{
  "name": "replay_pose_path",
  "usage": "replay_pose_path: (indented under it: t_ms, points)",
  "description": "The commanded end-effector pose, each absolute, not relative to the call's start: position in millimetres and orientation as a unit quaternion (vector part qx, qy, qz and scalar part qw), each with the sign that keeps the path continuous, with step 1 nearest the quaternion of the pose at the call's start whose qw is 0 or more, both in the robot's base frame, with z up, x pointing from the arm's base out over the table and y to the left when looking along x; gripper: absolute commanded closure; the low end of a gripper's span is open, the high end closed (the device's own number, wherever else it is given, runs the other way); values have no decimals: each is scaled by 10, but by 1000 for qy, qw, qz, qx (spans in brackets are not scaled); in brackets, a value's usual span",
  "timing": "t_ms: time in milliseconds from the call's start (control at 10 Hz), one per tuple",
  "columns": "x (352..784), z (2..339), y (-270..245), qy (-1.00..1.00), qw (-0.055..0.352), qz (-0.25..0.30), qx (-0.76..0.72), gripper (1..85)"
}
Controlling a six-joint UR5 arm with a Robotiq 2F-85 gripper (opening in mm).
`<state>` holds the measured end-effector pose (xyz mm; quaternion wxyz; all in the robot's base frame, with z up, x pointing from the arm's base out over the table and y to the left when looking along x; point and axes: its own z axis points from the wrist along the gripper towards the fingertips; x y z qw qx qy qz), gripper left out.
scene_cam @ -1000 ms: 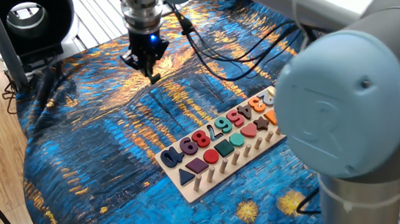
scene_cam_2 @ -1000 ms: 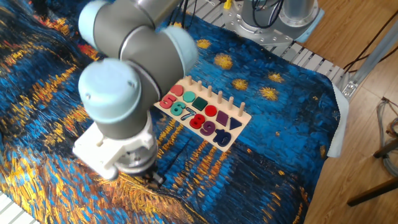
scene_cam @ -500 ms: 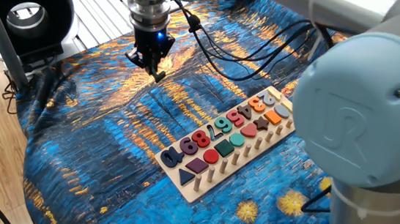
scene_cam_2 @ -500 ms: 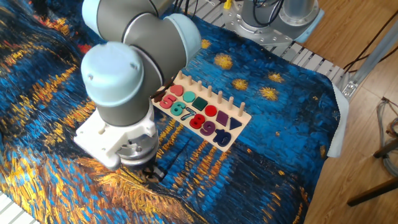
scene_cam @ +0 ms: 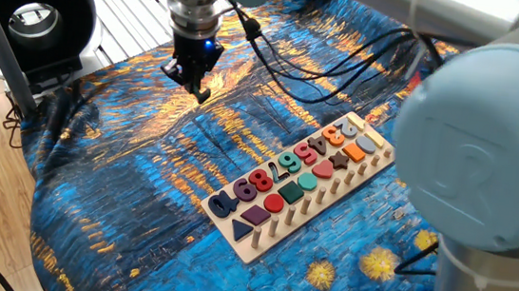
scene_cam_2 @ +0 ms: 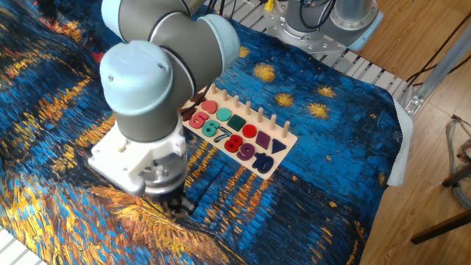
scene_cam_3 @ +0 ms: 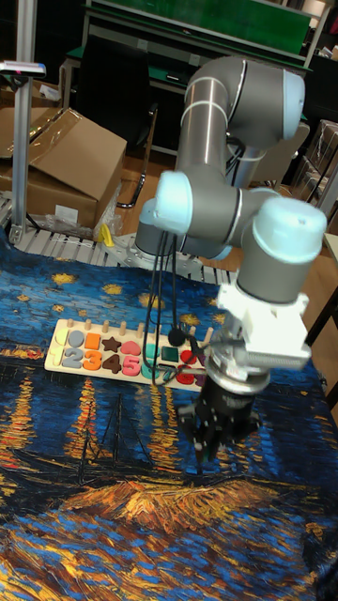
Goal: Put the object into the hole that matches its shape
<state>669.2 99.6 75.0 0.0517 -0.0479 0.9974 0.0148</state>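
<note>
UR5 arm [scene_cam_3: 230, 178]: one, pale blue-and-grey joints, folded over the table, black cables trailing along it. Wrist [scene_cam_2: 143, 158]: vertical, pointing straight down. Two-finger gripper [scene_cam: 195, 86]: black, blue light on its body, fingertips [scene_cam_3: 204, 449] close together, low above the cloth. Whether anything sits between the fingers cannot be told.

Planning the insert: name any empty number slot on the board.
None: a dark green 7 sits between the red 8 and teal 6; the others hold coloured numbers.

Probably a lab: cardboard box [scene_cam_3: 70, 164], green bench [scene_cam_3: 202, 23] behind.
</note>
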Motion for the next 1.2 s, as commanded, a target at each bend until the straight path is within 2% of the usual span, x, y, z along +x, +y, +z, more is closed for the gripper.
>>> replay_pose_path:
  t_ms: [0,300,500,600,800,1000,1100]
  points:
    - [6274,1001,841,998,46,20,-48,840]
    - [6221,1051,821,997,53,22,-49,840]
    - [6146,1042,766,998,38,12,-52,840]
    - [6238,1049,694,998,55,-2,-38,840]
    - [6250,1051,726,998,58,5,-34,840]
    - [6024,1125,753,998,47,28,-37,840]
    - [5822,1194,673,998,56,28,-29,840]
